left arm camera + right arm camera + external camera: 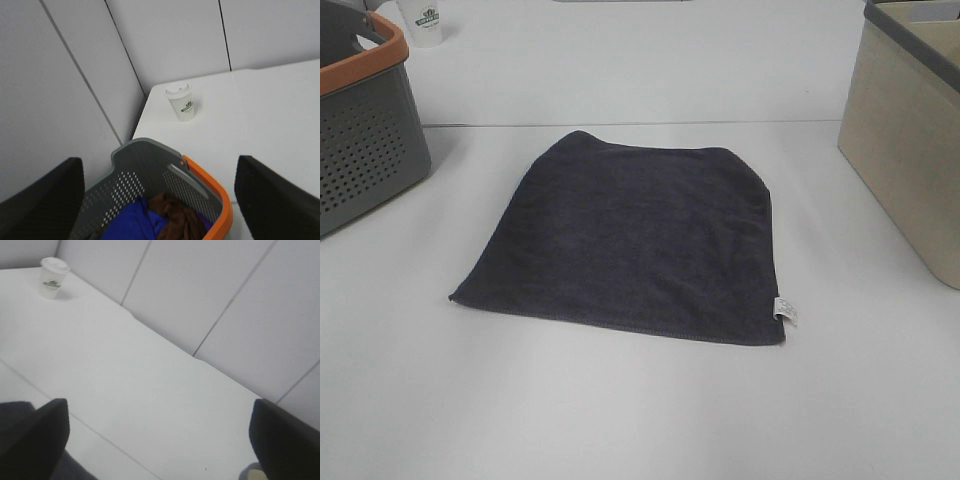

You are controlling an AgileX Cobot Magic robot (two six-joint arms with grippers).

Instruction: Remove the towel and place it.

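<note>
The towel (630, 240), a dark charcoal cloth with a small white tag (786, 310) at its near right corner, lies spread flat on the white table (620, 410). Neither gripper shows in the exterior high view. In the left wrist view my left gripper (160, 165) is open, its black fingers (45, 200) wide apart over a grey basket, holding nothing. My right gripper (160, 407) is also open and empty above the table, with a dark strip of the towel (80, 471) beside one finger.
A grey perforated basket with an orange rim (365, 130) (200, 182) stands at the far left, holding blue and brown clothes (150, 220). A beige fabric bin (905, 140) stands at the right. A white paper cup (423, 22) (181, 102) (51, 277) sits at the back left.
</note>
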